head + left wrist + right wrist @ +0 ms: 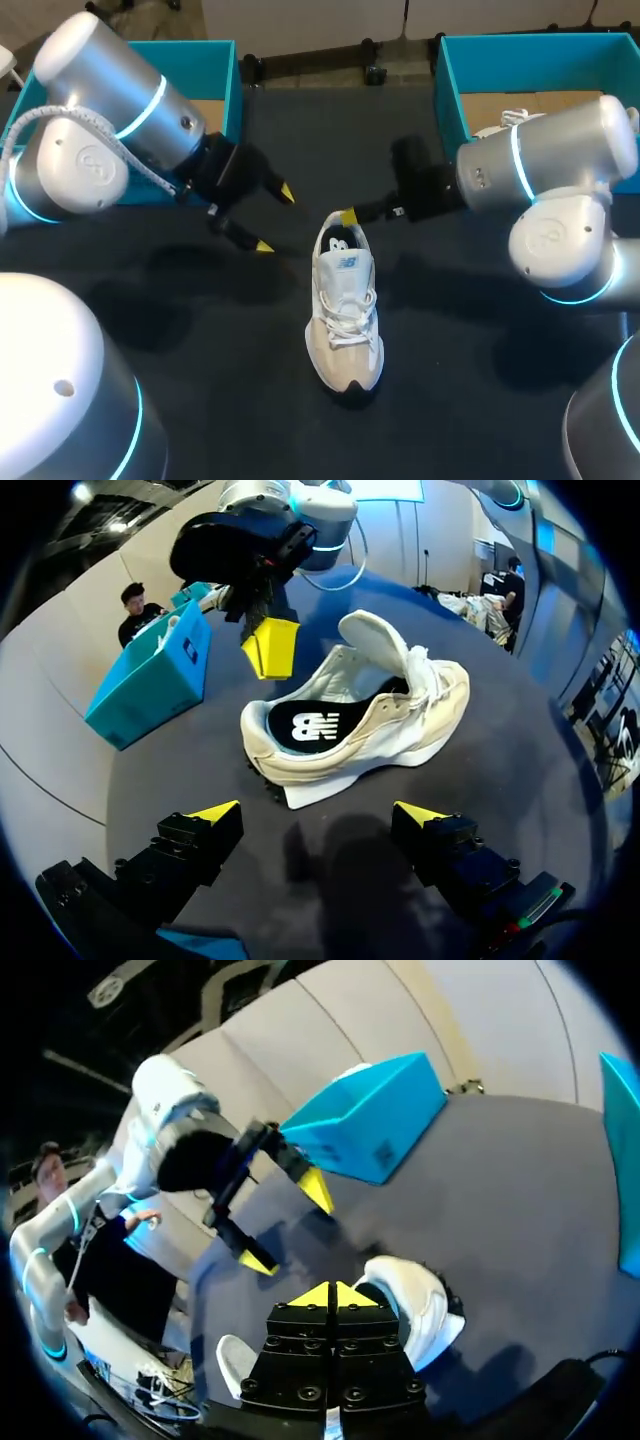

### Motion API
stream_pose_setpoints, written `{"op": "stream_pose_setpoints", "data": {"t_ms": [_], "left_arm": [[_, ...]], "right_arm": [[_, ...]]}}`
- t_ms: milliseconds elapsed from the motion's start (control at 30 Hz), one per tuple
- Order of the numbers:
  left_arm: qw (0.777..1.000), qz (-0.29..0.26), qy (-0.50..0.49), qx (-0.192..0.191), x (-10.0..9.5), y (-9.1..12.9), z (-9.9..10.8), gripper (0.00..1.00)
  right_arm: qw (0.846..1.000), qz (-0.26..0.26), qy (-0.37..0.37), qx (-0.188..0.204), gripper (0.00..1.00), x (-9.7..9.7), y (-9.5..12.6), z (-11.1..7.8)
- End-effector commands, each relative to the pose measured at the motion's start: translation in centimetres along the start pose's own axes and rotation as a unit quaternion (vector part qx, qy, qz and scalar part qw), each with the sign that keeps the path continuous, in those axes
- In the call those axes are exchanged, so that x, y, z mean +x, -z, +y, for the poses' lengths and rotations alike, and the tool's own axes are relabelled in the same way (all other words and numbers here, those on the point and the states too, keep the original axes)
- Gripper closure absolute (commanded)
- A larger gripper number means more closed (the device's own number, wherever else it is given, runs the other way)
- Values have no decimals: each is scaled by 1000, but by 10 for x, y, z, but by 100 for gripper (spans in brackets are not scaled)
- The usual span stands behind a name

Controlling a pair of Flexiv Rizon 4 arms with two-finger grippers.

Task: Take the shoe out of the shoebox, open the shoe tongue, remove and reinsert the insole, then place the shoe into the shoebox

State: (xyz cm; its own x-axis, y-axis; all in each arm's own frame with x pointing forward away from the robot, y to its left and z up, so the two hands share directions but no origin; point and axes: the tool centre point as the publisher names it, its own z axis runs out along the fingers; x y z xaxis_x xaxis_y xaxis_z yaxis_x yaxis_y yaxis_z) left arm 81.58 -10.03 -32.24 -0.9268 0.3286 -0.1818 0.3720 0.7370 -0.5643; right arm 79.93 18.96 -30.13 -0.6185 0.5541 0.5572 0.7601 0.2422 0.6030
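Left claw (pixel 275 220) spread wide beside the cream, white-laced shoe (pixel 345 310) on the dark tabletop (pixel 200 340); right claw (pixel 347 216) pinched closed, apparently just clear of its heel.

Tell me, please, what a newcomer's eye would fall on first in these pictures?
A white and beige shoe stands alone in the middle of the dark table, its tongue lifted and its black insole showing. Both arms point at its heel end: the left claw is open beside it, and the right claw is shut close over the heel. Teal boxes frame the far side: the left shoebox and the right shoebox.
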Motion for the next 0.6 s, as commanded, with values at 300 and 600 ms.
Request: {"op": "stream_pose_setpoints", "data": {"t_ms": [300, 600], "left_arm": [[1000, 4, -8, -20, 1, 57, 14, 0], [999, -7, -8, -32, -6, 79, 26, 0]], "right_arm": [[998, -55, -2, 16, 100, 7, 2, 7], [990, -132, -49, -15, 100, 10, 0, 9]]}}
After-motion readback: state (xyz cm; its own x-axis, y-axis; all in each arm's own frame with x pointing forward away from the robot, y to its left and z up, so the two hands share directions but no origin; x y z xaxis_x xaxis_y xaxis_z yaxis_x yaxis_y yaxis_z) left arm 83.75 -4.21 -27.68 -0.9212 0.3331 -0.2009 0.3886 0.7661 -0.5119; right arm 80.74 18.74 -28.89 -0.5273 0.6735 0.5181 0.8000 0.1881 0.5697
